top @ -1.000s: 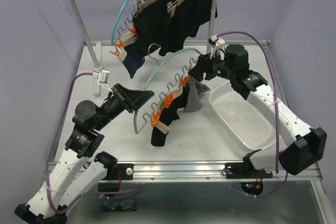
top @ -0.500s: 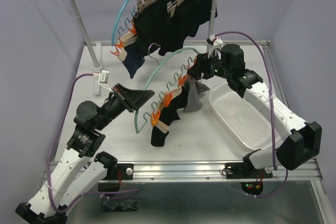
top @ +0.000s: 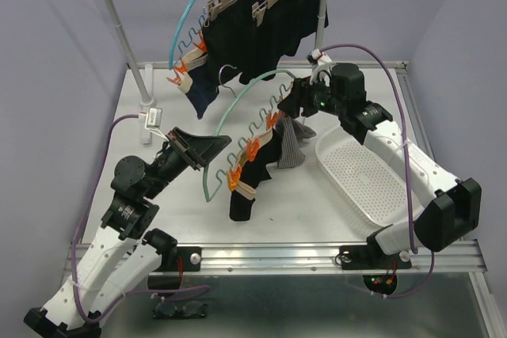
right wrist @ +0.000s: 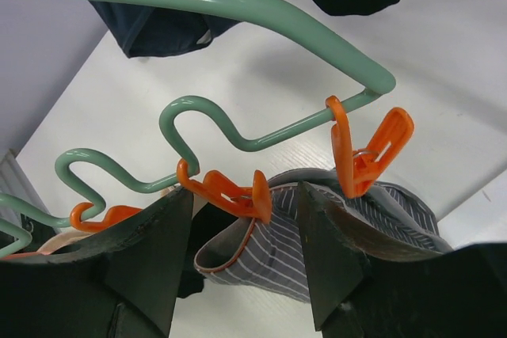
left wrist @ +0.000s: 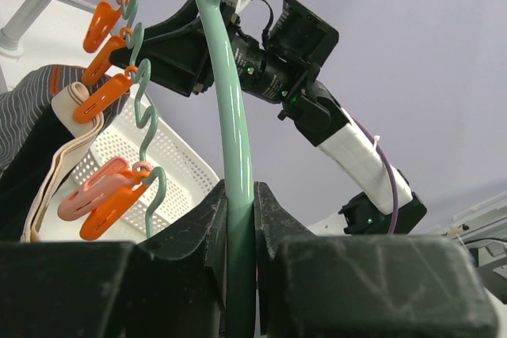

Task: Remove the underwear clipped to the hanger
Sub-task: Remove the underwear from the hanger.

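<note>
Underwear, black and striped, hangs from orange clips on a green hanger between the two grippers. The left gripper is clamped on the hanger's lower end. The right gripper sits at the upper end, further left than a second ago.

Left wrist view: the fingers pinch the hanger rod tightly, with the clips and underwear up to their left.

Right wrist view: the right gripper is half open, and its fingers straddle one clip on the striped underwear.
</note>
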`<state>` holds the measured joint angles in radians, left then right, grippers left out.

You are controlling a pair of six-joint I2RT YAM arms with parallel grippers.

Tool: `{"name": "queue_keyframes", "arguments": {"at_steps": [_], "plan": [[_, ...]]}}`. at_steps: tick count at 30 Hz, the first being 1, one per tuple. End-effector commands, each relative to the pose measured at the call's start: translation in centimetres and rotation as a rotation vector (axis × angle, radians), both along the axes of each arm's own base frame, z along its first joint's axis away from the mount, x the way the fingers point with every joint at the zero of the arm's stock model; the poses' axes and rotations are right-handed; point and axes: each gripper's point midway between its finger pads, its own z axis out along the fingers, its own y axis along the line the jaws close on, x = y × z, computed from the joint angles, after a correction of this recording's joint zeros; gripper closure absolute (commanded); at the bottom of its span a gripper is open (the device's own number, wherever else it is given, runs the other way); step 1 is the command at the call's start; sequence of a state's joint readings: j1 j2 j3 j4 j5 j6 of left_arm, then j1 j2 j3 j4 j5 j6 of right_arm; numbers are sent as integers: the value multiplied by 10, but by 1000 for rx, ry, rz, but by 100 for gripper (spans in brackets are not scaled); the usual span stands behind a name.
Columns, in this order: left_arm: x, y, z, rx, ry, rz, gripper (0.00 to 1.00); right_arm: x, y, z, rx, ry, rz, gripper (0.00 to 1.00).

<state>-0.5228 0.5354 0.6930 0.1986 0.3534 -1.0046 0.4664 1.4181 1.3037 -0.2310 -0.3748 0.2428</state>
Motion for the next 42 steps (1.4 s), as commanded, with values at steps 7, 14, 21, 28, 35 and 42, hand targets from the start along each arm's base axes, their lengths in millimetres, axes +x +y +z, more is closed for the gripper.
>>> {"name": "queue_keyframes", "arguments": {"at_steps": [7,14,21,28,35,42], "plan": [[-18,24,56,-227,-123,46,100,-5,13,64,110,-221,78,39],[-24,32,62,-275,-120,54,100,-14,18,60,108,-251,145,38],[-25,30,61,-284,-114,39,100,-21,22,55,108,-270,206,38],[-26,26,62,-283,-110,11,100,-21,30,51,122,-257,250,38],[-29,20,63,-270,-117,-26,100,-29,37,43,118,-297,338,35],[-35,17,67,-264,-128,-57,100,-50,38,43,140,-423,441,28]]}}
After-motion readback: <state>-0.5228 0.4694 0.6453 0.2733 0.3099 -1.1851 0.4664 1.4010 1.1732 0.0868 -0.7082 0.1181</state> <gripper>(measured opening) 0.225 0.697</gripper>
